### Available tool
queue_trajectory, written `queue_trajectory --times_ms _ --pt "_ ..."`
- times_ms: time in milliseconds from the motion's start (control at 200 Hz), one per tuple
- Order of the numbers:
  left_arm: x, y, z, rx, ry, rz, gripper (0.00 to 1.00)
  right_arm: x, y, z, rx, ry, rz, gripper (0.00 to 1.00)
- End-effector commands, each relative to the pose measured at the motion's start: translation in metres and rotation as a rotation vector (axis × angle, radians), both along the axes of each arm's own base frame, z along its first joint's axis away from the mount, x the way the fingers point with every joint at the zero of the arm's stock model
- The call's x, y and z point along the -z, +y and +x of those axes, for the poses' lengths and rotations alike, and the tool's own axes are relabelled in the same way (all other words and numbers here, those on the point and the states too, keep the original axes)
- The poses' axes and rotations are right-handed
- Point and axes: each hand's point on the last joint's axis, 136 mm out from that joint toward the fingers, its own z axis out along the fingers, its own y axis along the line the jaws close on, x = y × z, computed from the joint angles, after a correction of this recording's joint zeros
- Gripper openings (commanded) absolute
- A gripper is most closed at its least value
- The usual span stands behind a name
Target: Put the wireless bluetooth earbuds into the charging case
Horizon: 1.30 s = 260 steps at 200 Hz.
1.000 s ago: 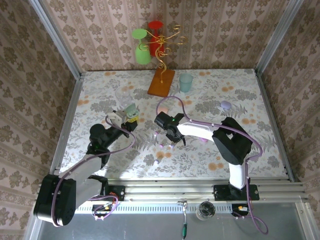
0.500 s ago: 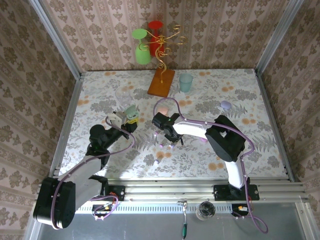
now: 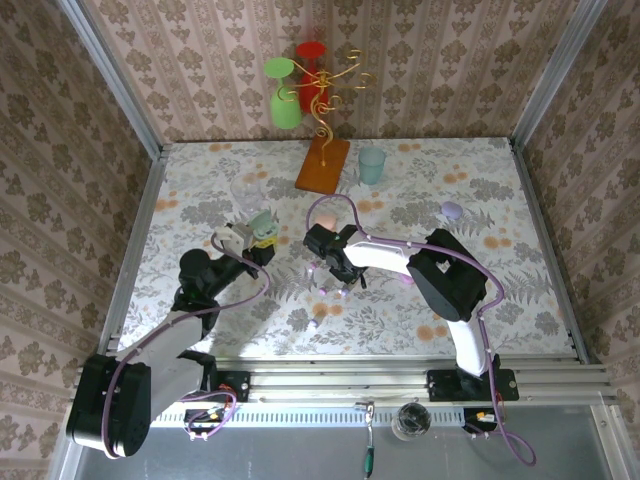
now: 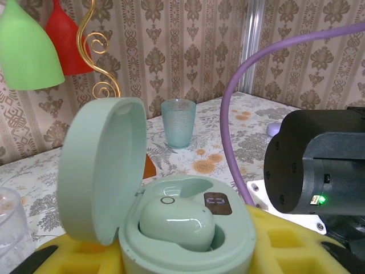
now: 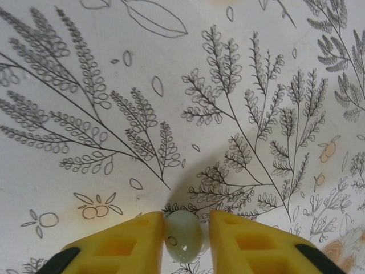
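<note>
A pale green, pebble-shaped plastic charging case [image 4: 188, 240] is clamped in the left jaws with its lid swung open. One glossy pale green earbud [image 4: 177, 224] is already seated inside. To the right of the case, a second small glossy pale green earbud [image 5: 183, 235] lies on the flower-patterned counter [image 5: 85, 68]. The right jaws are drawn narrow about it, with a yellow pad apparently touching each side. About half the job is judged done: this bud is yet to be lifted, carried to the case and seated beside the first.
</note>
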Motion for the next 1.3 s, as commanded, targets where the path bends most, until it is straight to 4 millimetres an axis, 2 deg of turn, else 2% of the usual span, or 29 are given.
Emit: queue_trajectory --times_ms 0,240,500,655,750,915,965,1120,1295 --pt "0.003 -0.005 -0.002 0.038 -0.005 0.032 0.33 0.000 -0.012 0.003 0.034 -0.012 -0.042 0.27" --pt "0.008 -0.022 -0.006 0.104 -0.028 0.080 0.33 -0.023 -0.015 0.007 0.099 -0.057 0.075 0.27" --pt "0.021 -0.057 -0.015 0.242 -0.003 0.138 0.34 -0.062 -0.016 0.002 0.199 -0.058 0.375 0.28" --pt "0.020 -0.072 -0.016 0.314 -0.002 0.142 0.34 -0.084 -0.015 -0.003 0.243 -0.037 0.541 0.28" --pt "0.020 -0.083 -0.020 0.349 -0.005 0.133 0.33 -0.090 -0.011 -0.006 0.223 -0.026 0.591 0.29" --pt "0.020 -0.075 -0.016 0.305 0.014 0.075 0.33 -0.074 -0.010 -0.010 0.172 0.034 0.484 0.35" --pt "0.021 -0.058 -0.006 0.248 0.026 0.051 0.32 -0.068 -0.009 -0.011 0.155 0.042 0.418 0.36" --pt "0.021 -0.028 -0.002 0.159 0.022 0.015 0.32 -0.048 -0.010 -0.010 0.141 0.056 0.228 0.38" --pt "0.017 -0.016 -0.004 0.140 0.028 0.020 0.32 -0.032 -0.010 -0.009 0.158 0.061 0.127 0.38"
